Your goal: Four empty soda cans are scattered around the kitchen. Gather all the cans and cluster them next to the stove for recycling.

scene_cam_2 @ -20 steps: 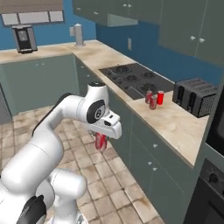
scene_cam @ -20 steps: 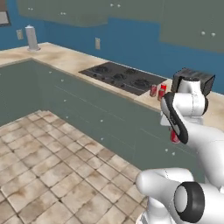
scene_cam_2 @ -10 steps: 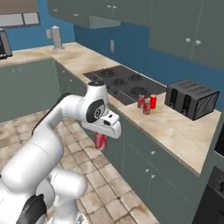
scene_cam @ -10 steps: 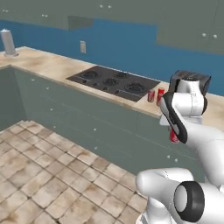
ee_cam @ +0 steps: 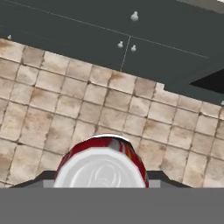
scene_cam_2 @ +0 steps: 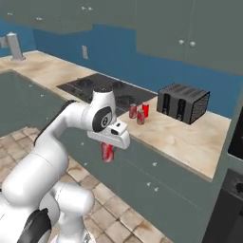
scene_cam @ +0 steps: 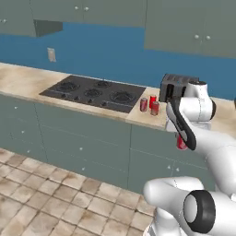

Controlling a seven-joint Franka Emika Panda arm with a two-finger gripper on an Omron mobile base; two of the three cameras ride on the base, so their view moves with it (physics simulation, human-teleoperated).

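The gripper hangs in front of the cabinets, below the worktop's front edge, with a red can under the hand. In the hand view that can sits at the bottom with its silvery top facing the camera, over the tiled floor; its lower part is hidden behind the grey body of the gripper. The fingers show on either side of the can: the can hangs in mid-air, clamped between them. In the left base view the held can is mostly covered by the arm.

Three more cans stand together on the worktop just right of the stove's right edge, between it and the toaster. They overlap in the right base view, and whether they touch cannot be told.
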